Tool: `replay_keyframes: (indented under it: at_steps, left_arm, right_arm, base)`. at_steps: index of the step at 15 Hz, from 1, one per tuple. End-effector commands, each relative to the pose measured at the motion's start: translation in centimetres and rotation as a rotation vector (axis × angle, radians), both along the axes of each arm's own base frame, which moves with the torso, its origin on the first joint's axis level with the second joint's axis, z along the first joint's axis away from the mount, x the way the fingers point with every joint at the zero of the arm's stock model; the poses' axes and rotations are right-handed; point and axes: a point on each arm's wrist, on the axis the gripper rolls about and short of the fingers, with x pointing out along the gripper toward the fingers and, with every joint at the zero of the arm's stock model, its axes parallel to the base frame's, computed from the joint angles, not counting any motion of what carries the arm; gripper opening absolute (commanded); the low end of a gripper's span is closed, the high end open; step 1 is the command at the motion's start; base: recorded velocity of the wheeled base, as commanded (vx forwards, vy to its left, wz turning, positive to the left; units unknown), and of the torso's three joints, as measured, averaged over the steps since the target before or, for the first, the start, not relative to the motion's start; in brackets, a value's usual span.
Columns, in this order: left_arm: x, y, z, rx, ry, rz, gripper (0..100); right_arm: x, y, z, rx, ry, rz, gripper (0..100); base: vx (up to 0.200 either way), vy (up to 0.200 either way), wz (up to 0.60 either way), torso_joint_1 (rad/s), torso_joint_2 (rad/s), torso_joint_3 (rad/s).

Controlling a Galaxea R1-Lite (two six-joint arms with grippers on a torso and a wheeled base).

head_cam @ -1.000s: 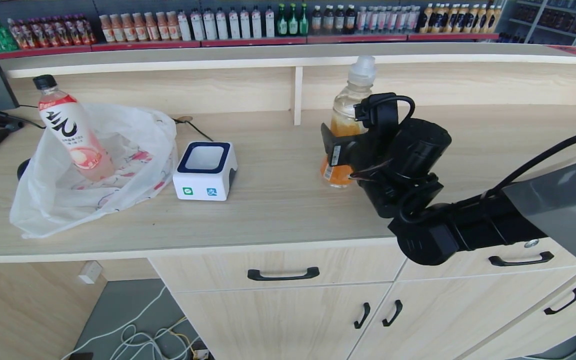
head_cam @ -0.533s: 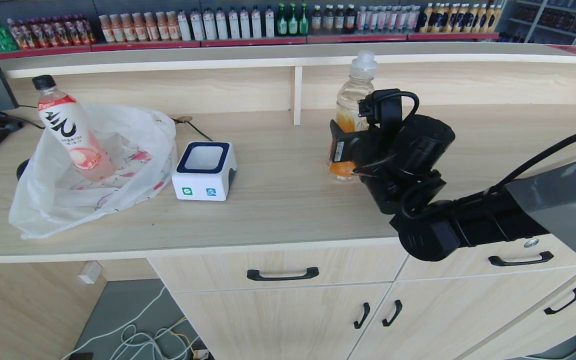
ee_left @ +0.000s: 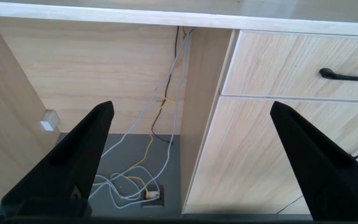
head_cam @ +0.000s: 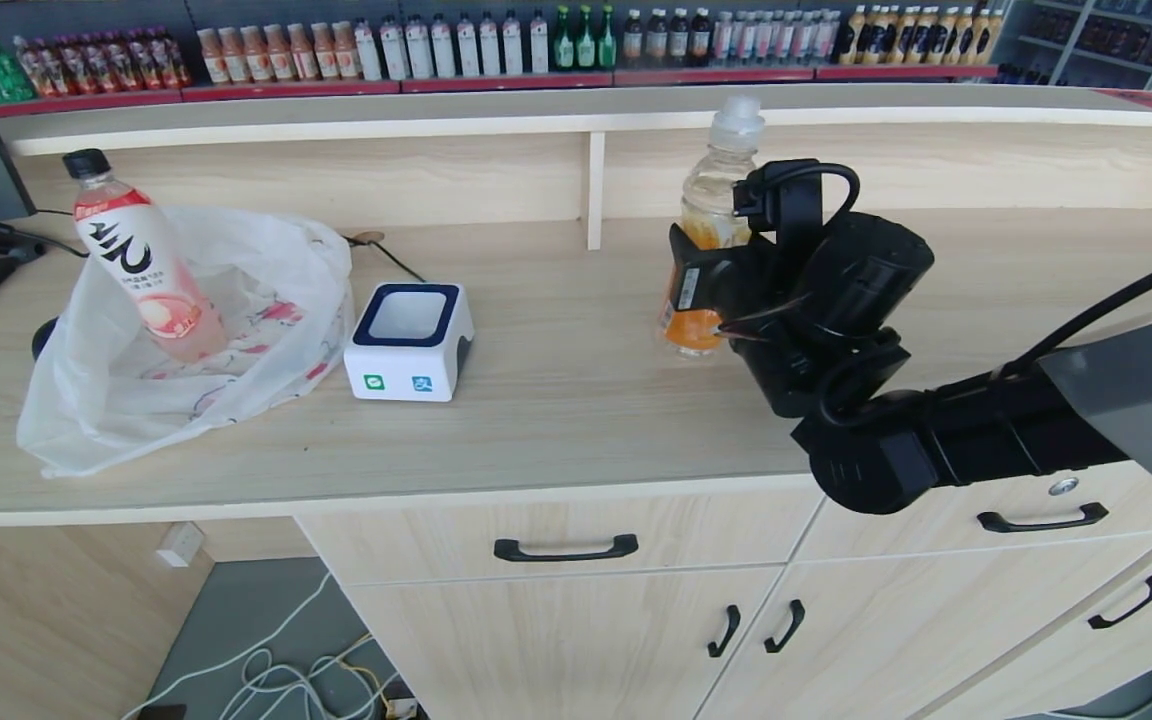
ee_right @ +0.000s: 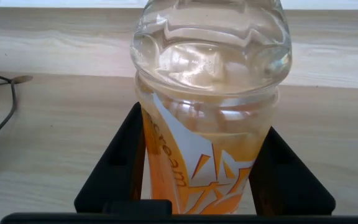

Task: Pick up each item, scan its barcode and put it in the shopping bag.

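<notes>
- The right end effector (head_cam: 704, 292) stood over the right half of the light wooden table (head_cam: 556, 420), its two black fingers clamped on either side of a clear plastic bottle (head_cam: 711, 205) with an orange label and a pale cap
- The right wrist view showed the right end effector (ee_right: 204, 177) gripping the clear plastic bottle (ee_right: 210, 74) across its orange label, with the clear shoulder rising above the fingers (ee_right: 122, 171)
- The bottle leaned slightly, cap uppermost; whether its base touched the table could not be told
- A white box scanner (head_cam: 408, 340) with a dark-blue-rimmed window on top sat near the middle of the table, well apart from the held bottle
- Just beside the scanner, on the robot's left, a white translucent plastic shopping bag (head_cam: 106, 400) lay open and slumped on the table
- A pink-labelled bottle (head_cam: 141, 260) with a black cap leaned inside the bag, its neck sticking out above the plastic
- The left end effector (ee_left: 194, 168) hung below the table edge with its fingers spread wide apart and nothing between them, facing the pale wooden cabinet front (ee_left: 278, 155) and loose cables (ee_left: 135, 180) on the floor
- Rows of drink bottles (head_cam: 536, 45) lined the shop shelf behind the table
</notes>
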Motion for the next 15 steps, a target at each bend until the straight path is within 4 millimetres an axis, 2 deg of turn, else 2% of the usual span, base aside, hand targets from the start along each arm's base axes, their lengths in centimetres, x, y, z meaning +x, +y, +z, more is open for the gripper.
replay_keyframes:
  at_steps: [1, 5, 11, 12, 15]
  left_arm:
    - [0.0, 0.0, 0.0, 0.0, 0.0, 0.002, 100]
    - [0.0, 0.0, 0.0, 0.0, 0.0, 0.002, 100]
    - [0.0, 0.0, 0.0, -0.001, 0.0, 0.0, 100]
    - [0.0, 0.0, 0.0, 0.0, 0.0, 0.0, 100]
    - [0.0, 0.0, 0.0, -0.001, 0.0, 0.0, 100]
  right_arm:
    - [-0.4, -0.2, 0.8, 0.009, -0.018, 0.003, 0]
    - [-0.9, -0.5, 1.7, 0.02, -0.035, 0.003, 0]
    - [-2.6, -1.5, 3.2, 0.016, -0.062, 0.039, 0]
    - [-3.9, -2.2, 4.1, 0.022, -0.072, 0.042, 0]
    - [-5.7, -3.0, 4.8, 0.021, -0.078, 0.06, 0]
  base:
    - [0.0, 0.0, 0.0, 0.0, 0.0, 0.0]
    - [0.0, 0.0, 0.0, 0.0, 0.0, 0.0]
    - [0.0, 0.0, 0.0, 0.0, 0.0, 0.0]
    - [0.0, 0.0, 0.0, 0.0, 0.0, 0.0]
    - [0.0, 0.0, 0.0, 0.0, 0.0, 0.0]
